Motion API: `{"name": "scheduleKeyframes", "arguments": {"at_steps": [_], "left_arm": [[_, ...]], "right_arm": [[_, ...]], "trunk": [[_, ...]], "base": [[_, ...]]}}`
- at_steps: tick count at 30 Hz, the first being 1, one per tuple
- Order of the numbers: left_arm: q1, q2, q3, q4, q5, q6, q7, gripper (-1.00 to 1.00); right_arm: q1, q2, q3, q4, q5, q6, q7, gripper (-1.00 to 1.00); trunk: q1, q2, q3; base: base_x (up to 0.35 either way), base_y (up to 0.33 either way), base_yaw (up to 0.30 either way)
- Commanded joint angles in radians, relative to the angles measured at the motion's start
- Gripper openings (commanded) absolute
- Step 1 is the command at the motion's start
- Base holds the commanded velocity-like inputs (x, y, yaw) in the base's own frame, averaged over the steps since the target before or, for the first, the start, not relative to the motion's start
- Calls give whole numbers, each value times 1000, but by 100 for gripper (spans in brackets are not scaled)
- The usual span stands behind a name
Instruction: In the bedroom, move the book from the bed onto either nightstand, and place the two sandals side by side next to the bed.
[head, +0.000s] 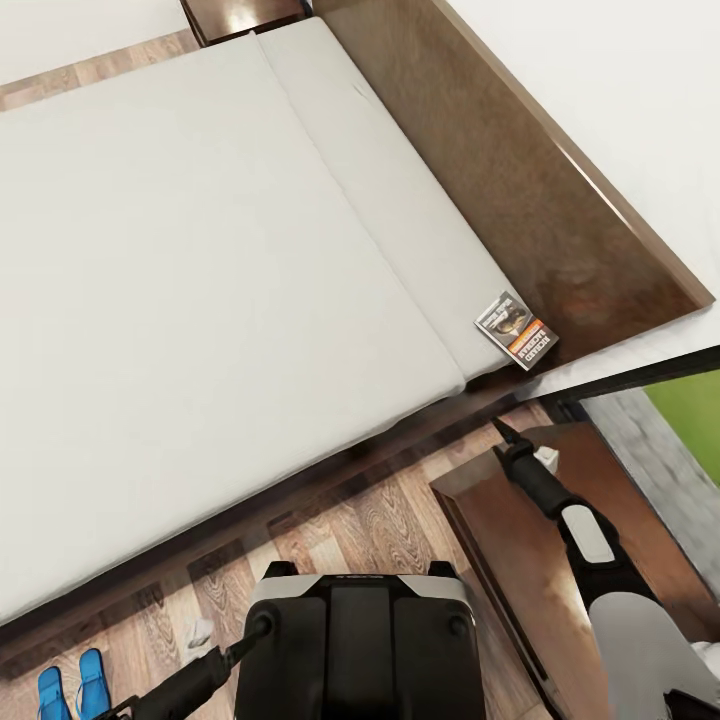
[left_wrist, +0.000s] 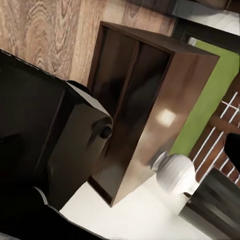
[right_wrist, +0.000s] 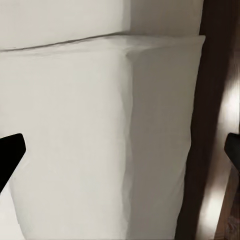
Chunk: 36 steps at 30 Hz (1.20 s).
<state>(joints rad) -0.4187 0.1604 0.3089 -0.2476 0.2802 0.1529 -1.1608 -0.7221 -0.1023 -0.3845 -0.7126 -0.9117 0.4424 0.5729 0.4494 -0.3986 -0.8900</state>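
The book, dark with an orange band, lies flat on the off-white mattress of the bed, at the corner beside the dark headboard. My right gripper hovers over the near nightstand, pointing at the bed's edge a little short of the book. In the right wrist view the gripper is open, its fingertips wide apart over the mattress with nothing between them. Two blue sandals lie side by side on the floor by the bed's near side. The left wrist view shows the nightstand.
A second nightstand stands at the far side of the bed. My own dark base stands on the wood-plank floor between the bed and the near nightstand. A window showing grass is at the right. My left arm reaches low toward my base.
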Motion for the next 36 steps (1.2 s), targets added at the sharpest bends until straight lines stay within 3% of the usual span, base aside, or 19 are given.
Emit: {"name": "scheduleKeyframes", "arguments": {"at_steps": [1,4,8,19,22,26,27,29,32,36], "left_arm": [[0,1,-2,4,8,10,6,100],[0,5,0,9,8,11,16,100],[0,7,1,10,8,11,17,100],[0,7,-1,11,10,16,12,100],[0,7,-1,11,10,17,13,100],[0,7,-1,11,10,17,12,100],[0,7,-1,12,10,17,12,100],[0,7,-2,12,10,17,12,100],[0,7,-2,13,10,17,13,100],[0,7,-1,32,10,16,14,100]], "right_arm": [[-3,11,-2,0,-6,-22,1,100],[-8,33,-2,0,-7,-150,1,100],[-9,35,-2,-1,-10,-225,2,100],[-10,36,-2,-11,-16,-255,7,100],[-10,35,-2,-25,-35,-254,11,100],[-10,34,-2,-41,-179,-243,14,100],[-11,33,-2,-45,-268,-232,14,100],[-15,32,-1,-47,-344,-212,13,100],[-56,32,-1,-45,-383,-200,13,100],[-82,32,-1,-43,-394,-197,12,100]], "trunk": [[1,-1,-1],[1,-1,-1],[1,-1,-1],[1,-1,-1],[1,-1,-1],[1,-1,-1],[1,-1,-1],[1,-1,-1],[1,-1,-1],[1,-1,-1]], "base": [[0,0,0],[0,0,0],[0,0,0],[0,0,0],[0,0,0],[0,0,0],[0,0,0],[0,0,0],[0,0,0],[0,0,0]]}}
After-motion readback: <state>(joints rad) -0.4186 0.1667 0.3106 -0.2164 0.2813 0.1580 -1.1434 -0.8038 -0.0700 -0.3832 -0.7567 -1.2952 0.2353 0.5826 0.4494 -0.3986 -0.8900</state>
